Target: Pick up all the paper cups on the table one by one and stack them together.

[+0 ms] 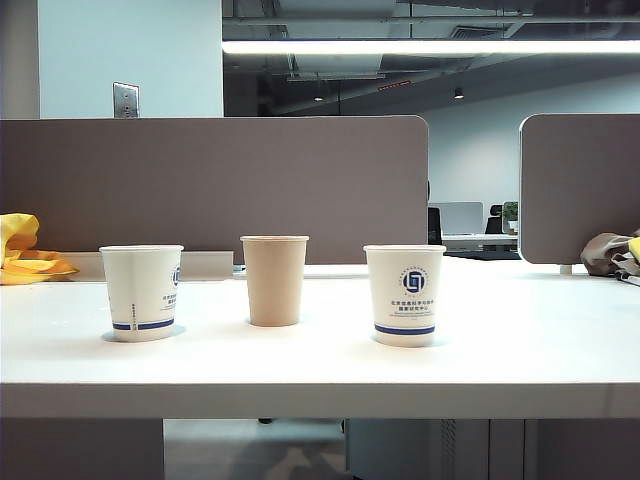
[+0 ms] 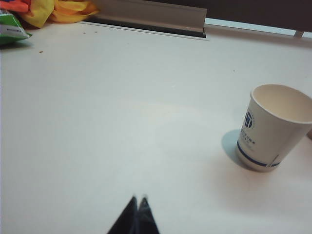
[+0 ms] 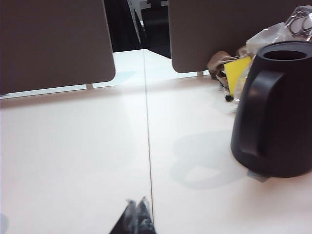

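White bench (image 1: pixel 520 350), seen front-on w/ grey-brown partition panels (image 1: pixel 210 180) behind: three paper cups stand upright in a row, well apart from each other. Left cup (image 1: pixel 142 291), white w/ blue band; middle cup (image 1: pixel 274 280), plain tan, set a bit farther back; right cup (image 1: pixel 404 294), white w/ blue band & round blue logo facing front. Yellow cloth (image 1: pixel 22 252) lies at the bench's far left edge; a grey-brown bundle (image 1: pixel 606 252) at far right. My arms don't show in the exterior view. Left wrist view: my left claw (image 2: pixel 137 201) pinched closed, tips together, empty, over bare bench, a white cup (image 2: pixel 273 127) off to one side, not touching. Right wrist view: my right claw (image 3: pixel 136 204) also pinched closed & empty, near the bench seam (image 3: pixel 147 146); a black jug (image 3: pixel 275 109) stands well apart.
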Tool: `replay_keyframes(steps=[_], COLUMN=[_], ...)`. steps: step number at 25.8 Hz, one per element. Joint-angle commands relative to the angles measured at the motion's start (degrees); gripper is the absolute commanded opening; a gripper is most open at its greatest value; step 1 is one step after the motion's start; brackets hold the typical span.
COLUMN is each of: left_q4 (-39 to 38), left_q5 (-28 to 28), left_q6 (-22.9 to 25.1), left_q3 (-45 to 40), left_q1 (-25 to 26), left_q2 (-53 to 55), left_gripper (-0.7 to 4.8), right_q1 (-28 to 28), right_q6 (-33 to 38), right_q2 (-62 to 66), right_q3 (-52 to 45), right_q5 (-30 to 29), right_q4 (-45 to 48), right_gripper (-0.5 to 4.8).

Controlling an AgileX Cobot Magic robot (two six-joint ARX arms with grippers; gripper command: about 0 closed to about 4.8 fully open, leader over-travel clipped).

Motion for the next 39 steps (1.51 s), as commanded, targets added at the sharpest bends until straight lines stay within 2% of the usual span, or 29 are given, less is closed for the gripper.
replay_keyframes(steps=[1,8,12,14,17,20,21,23,25,30,33,35,37,39], left_q4=[0.1,0.1,0.2,0.5,1.0,1.1,0.9,0.7,0.5,1.5,4.1,4.4,4.3,5.0], left_q5=[0.2,0.1,0.2,0.4,3.1,3.3,3.2,5.2,10.3,15.6,16.0,16.1,20.1,27.7], left_q6=[-4.6,-5.5,-5.5,-7.6,-8.5,-7.9,-5.9,-6.8,-7.3,-9.2,-9.2,-9.4,-10.3,-11.1], left_q3=[-0.2,-0.2,-0.2,-0.2,0.5,2.6,3.4,3.7,3.7,6.2,7.5,8.2,9.0,9.4], left_q1=[0.1,0.0,0.0,0.0,0.0,0.0,0.1,0.0,0.0,0.0,0.0,0.0,0.0,0.0], left_q2=[0.0,0.0,0.0,0.0,0.0,0.0,0.0,0.0,0.0,0.0,0.0,0.0,0.0,0.0], left_gripper=[-0.05,-0.05,-0.05,-0.05,-0.06,-0.06,-0.06,-0.06,-0.06,-0.06,-0.05,-0.05,-0.05,-0.05], right_q1=[0.0,0.0,0.0,0.0,0.0,0.0,-0.1,0.0,0.0,0.0,0.0,0.0,0.0,0.0], right_q6=[0.2,0.7,6.8,9.1,11.6,11.5,11.5,11.7,13.7,13.9,13.9,14.1,17.8,21.3], right_q2=[0.0,0.0,0.0,0.0,0.0,0.0,0.0,0.1,0.2,0.5,1.1,1.6,1.5,1.6], right_q3=[-0.3,-0.3,-0.3,-0.3,0.1,1.9,3.8,5.5,6.9,10.1,11.4,11.6,11.7,12.6], right_q5=[-0.4,-2.5,-4.0,-3.9,-6.0,-6.6,-6.3,-6.3,-8.6,-8.8,-8.9,-9.1,-11.6,-15.3], right_q4=[0.6,0.4,0.4,0.5,0.4,-0.9,-3.4,-5.8,-7.5,-9.3,-9.2,-9.2,-8.9,-9.0], right_gripper=[-0.05,-0.06,-0.05,-0.05,-0.05,-0.04,0.01,0.00,0.00,0.01,0.01,0.37,0.53,0.53])
